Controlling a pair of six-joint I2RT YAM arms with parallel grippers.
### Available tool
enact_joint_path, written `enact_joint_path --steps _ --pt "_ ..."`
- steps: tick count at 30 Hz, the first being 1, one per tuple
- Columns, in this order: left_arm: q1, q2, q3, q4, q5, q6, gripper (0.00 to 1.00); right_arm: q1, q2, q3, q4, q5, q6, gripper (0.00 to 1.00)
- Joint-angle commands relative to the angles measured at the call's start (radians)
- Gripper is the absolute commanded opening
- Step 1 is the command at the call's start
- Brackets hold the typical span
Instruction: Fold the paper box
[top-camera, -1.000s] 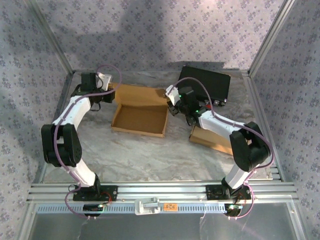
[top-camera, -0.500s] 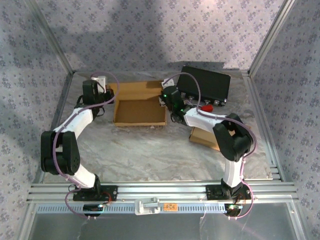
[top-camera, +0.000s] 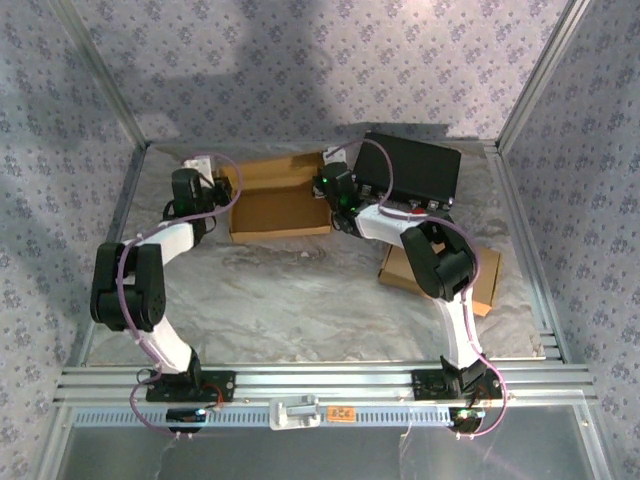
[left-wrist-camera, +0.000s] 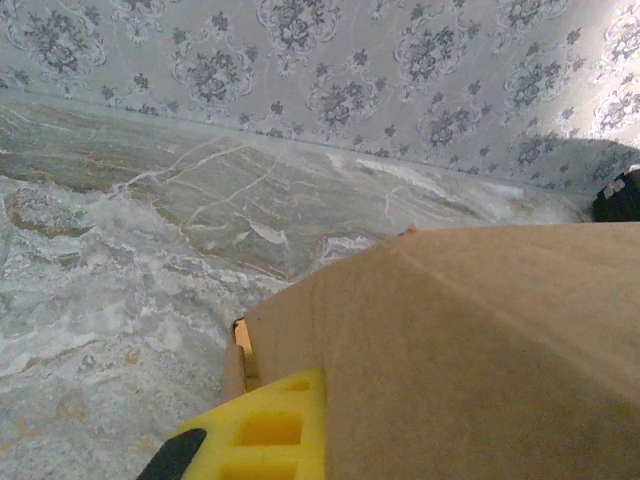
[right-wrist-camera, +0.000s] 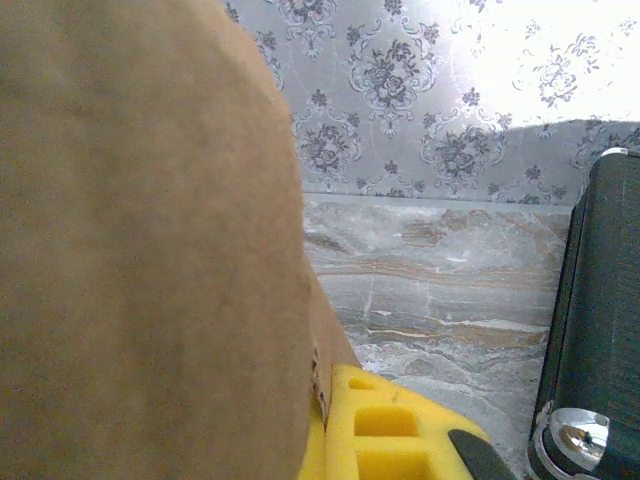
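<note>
Cardboard is the whole matter here: the box (top-camera: 277, 203) sits at the far middle of the table (top-camera: 300, 300), open side up, with its back panel standing behind the tray. The left gripper (top-camera: 215, 195) is at the box's left end and the right gripper (top-camera: 330, 200) at its right end, so the two arms bracket it. That symmetric placement probably lets both ends be worked together and keeps the light box from sliding or twisting. In the left wrist view a yellow finger (left-wrist-camera: 255, 435) lies against a brown wall that covers the other finger. The right wrist view shows the same, a yellow finger (right-wrist-camera: 385, 430) flush with cardboard. Whether either pair of jaws pinches the wall or merely presses it, I cannot tell. A black case (top-camera: 412, 168) lies just beside the right gripper, close enough to limit any outward swing on that side. A flat cardboard piece (top-camera: 482, 280) lies under the right arm, well apart from the box. The fold looks part done, with the lid not yet closed.
</note>
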Motion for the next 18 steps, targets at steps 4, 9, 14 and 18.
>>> enact_joint_path --steps 4,9,14,18 --pt "-0.027 0.032 -0.006 0.115 0.069 -0.007 0.07 0.018 0.062 0.055 -0.035 -0.014 0.057 0.0" --pt "-0.031 0.041 -0.05 0.144 0.063 -0.026 0.07 0.022 0.058 -0.04 0.073 -0.014 0.026 0.0" --pt "-0.036 0.026 -0.042 0.074 0.045 -0.036 0.07 0.02 0.041 -0.062 0.08 -0.022 0.013 0.02" --pt "-0.049 -0.005 -0.044 -0.017 -0.004 -0.065 0.06 0.024 0.014 -0.059 -0.002 0.02 0.062 0.06"
